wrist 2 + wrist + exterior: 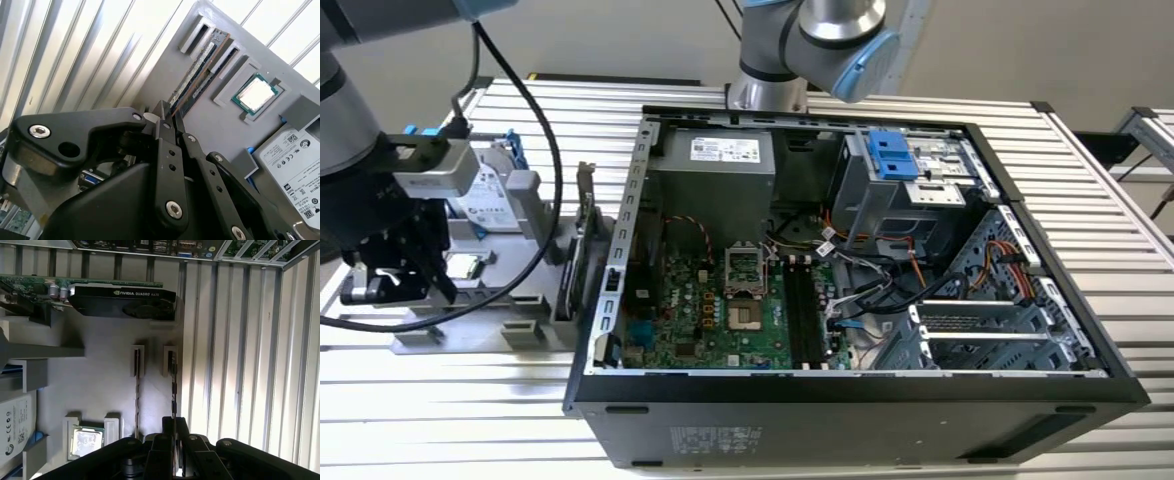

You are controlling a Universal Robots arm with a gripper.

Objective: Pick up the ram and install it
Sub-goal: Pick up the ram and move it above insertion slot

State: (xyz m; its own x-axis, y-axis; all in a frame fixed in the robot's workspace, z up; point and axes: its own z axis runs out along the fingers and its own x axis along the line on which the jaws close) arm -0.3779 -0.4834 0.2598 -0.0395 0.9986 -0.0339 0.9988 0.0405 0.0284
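Claw [174, 421] nearly closed, its black fingertips [168, 426] pinching the near end of the ram [173, 385]. The ram is a thin dark stick held on edge above its slot in the matte gray holder [105, 387]. A second stick [136, 390] runs parallel just beside the claw, not touching. A shiny square processor [86, 441] sits further that way. On the claw's other side, past the holder edge, is the ribbed metal table [240, 365].
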